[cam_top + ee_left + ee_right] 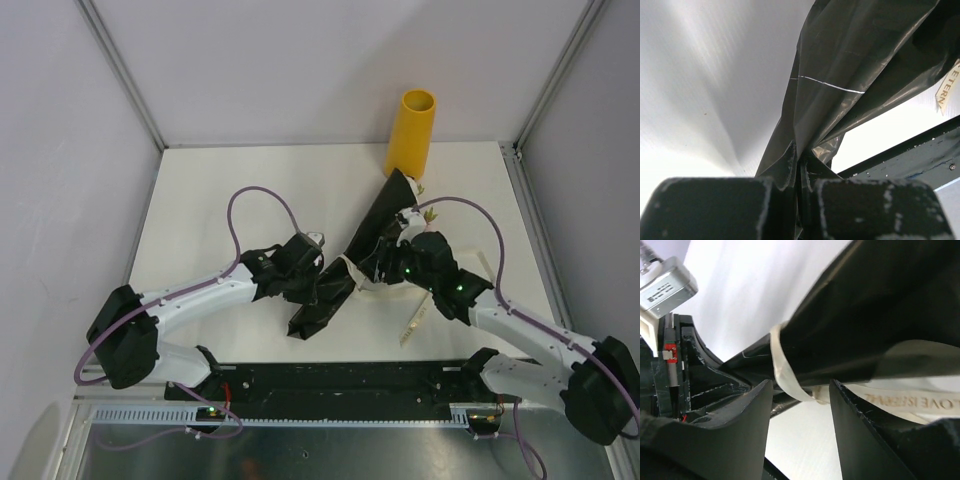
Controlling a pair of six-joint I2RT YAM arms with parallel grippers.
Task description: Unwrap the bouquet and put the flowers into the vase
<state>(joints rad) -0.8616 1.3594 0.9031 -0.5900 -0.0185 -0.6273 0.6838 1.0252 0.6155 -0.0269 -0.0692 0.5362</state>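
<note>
The bouquet [375,235] lies slantwise on the table, still in its glossy black wrap, with a cream ribbon [349,266] around its middle. The flowers are almost wholly hidden inside it; a bit of green and cream [429,212] peeks out at the far end. Behind that end stands the yellow vase [413,132]. My left gripper [802,167] is shut on the lower part of the black wrap [850,55]. My right gripper [802,387] is open, its fingers either side of the ribbon loop [784,365] without pinching it.
A loose cream ribbon strip [415,322] lies on the table near the right arm, and a lettered ribbon tail [920,401] hangs by my right finger. The black base rail [340,380] runs along the near edge. White walls enclose the table.
</note>
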